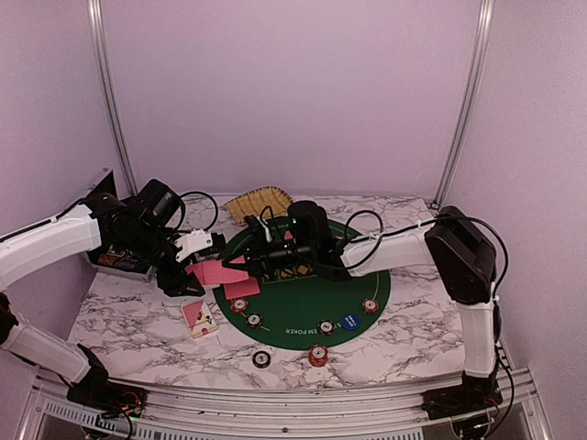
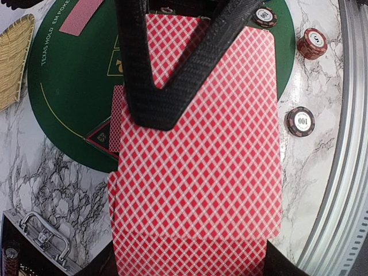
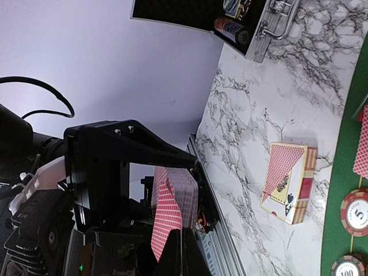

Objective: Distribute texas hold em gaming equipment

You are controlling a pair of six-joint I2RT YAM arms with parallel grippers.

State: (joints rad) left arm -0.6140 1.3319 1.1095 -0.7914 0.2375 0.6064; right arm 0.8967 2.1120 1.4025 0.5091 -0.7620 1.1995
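Note:
My left gripper grips a deck of red-backed cards and holds it above the left edge of the green poker mat. The deck fills the left wrist view. My right gripper is shut on the top card's far edge; its black fingers form a V over the deck. In the right wrist view the right gripper pinches that red card. Two red cards lie on the mat. Striped chips and a blue button also sit on it.
A card box lies on the marble left of the mat. Two chips sit off the mat near the front edge. A yellow woven basket stands at the back. A black metal case is at the left, behind my left arm.

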